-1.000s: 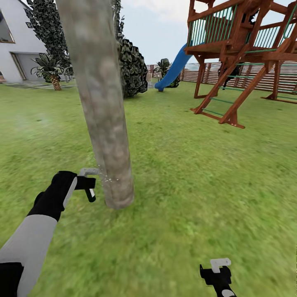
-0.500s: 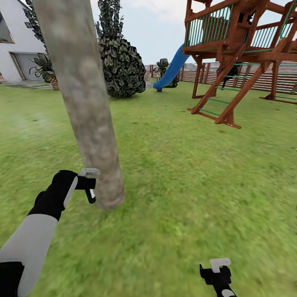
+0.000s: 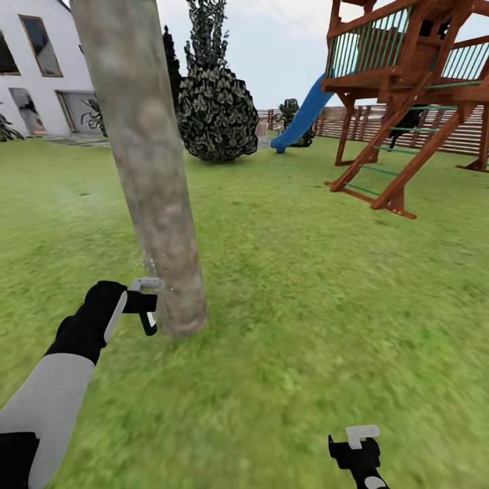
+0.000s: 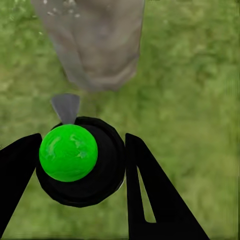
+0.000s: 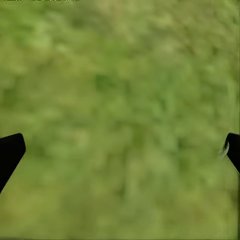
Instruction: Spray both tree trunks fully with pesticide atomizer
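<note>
head view: unlabelled atomizer beside trunk

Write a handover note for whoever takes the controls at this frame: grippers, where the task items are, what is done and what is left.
Left gripper: shut on the pesticide atomizer, nozzle aimed at the base of the tree trunk close ahead on the lawn.
Right gripper: open and empty, over grass, low at the robot's right side.
Done: atomizer picked up; a few spray flecks show on this trunk near its foot.
Left: how far this trunk is covered cannot be judged from here, so probably keep spraying round and up it. Then find the second tree and cover its trunk as well.
</note>
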